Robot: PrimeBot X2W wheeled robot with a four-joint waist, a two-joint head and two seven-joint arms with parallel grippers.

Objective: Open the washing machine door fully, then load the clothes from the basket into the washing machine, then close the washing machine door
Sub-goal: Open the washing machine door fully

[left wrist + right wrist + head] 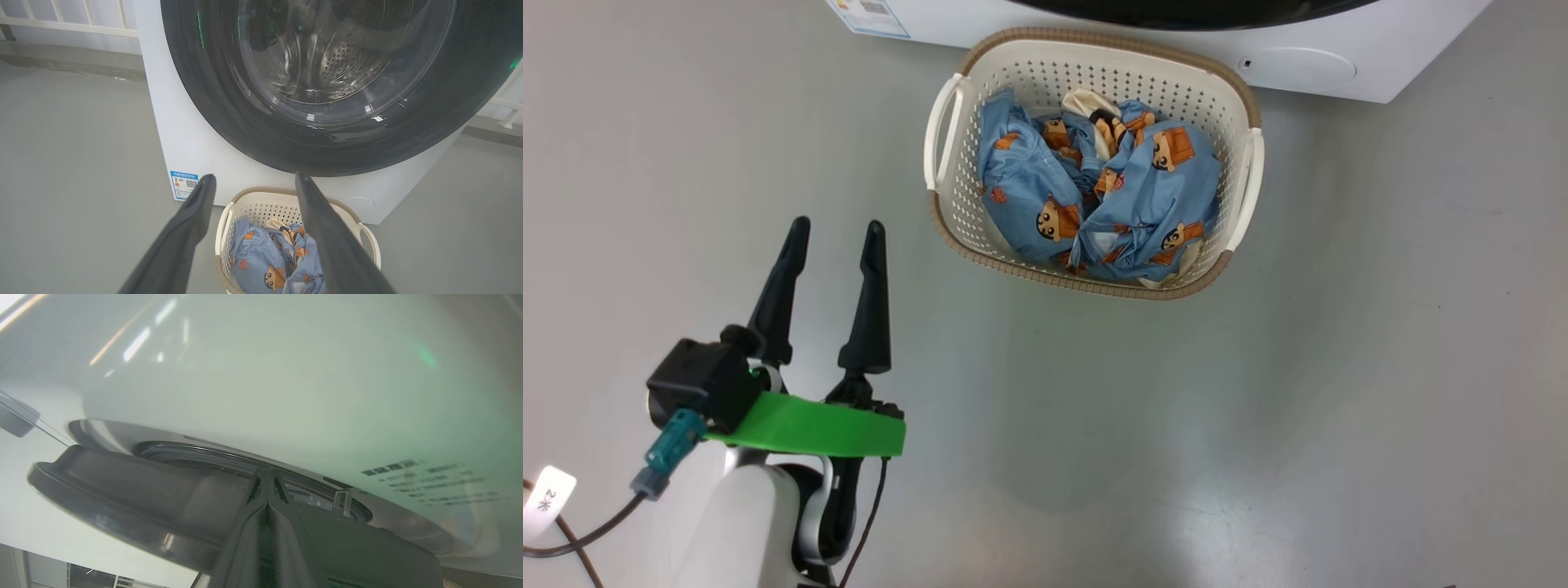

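Observation:
The basket (1094,41) stands on the floor against the washing machine (1380,57), holding the crumpled blue clothes (1094,196) with a bit of cream cloth. The black rim of the washing machine door (1192,10) shows at the top edge. My left gripper (838,224) hovers open and empty, left of the basket and nearer to me. In the left wrist view my left gripper (254,176) points at the door (229,114) above the basket (261,194) and clothes (261,253). My right gripper (267,473) is shut, its tips in the gap between the door's rim (122,498) and the white front (286,375).
Grey floor spreads all around the basket. A blue label (184,184) sits low on the washer's left front corner, and a round cover (1298,67) low on its right. White railing (61,20) runs behind the machine. A cable with a tag (547,498) hangs by my left arm.

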